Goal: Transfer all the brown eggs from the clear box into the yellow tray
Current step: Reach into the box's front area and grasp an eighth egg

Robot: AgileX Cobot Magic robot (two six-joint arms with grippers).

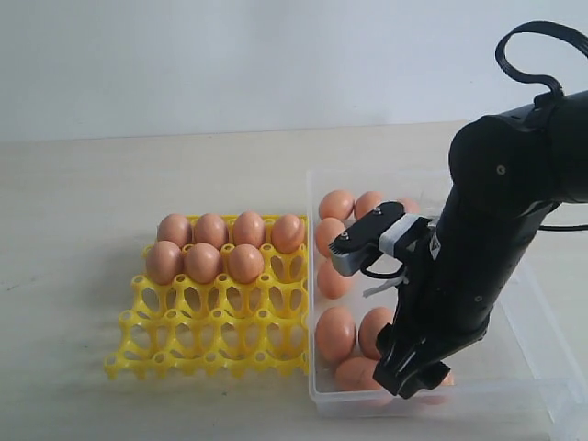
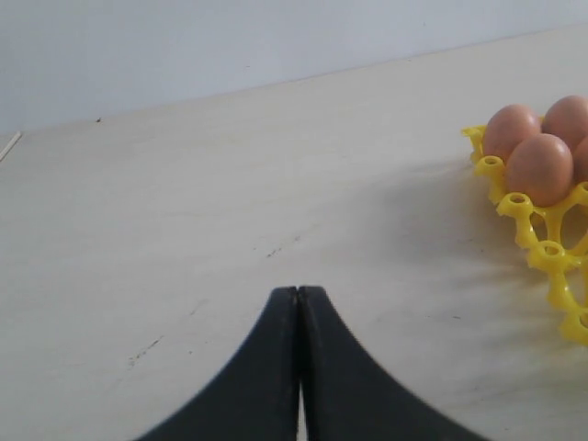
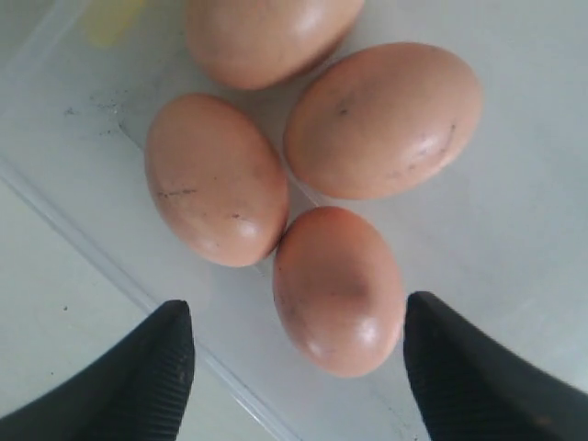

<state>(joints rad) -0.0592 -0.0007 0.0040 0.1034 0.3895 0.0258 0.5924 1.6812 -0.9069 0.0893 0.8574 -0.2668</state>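
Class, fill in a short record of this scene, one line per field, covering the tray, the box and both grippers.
yellow tray: holds seven brown eggs, four in the far row and three in the next; the other cups are empty
clear box: eggs remain; the arm hides some
right gripper: open, over the box, jaws either side of one egg, not touching it
left gripper: shut, empty, above bare table beside the tray

Right gripper [image 3: 296,312] spread wide, pointing down; left gripper [image 2: 299,308] closed.
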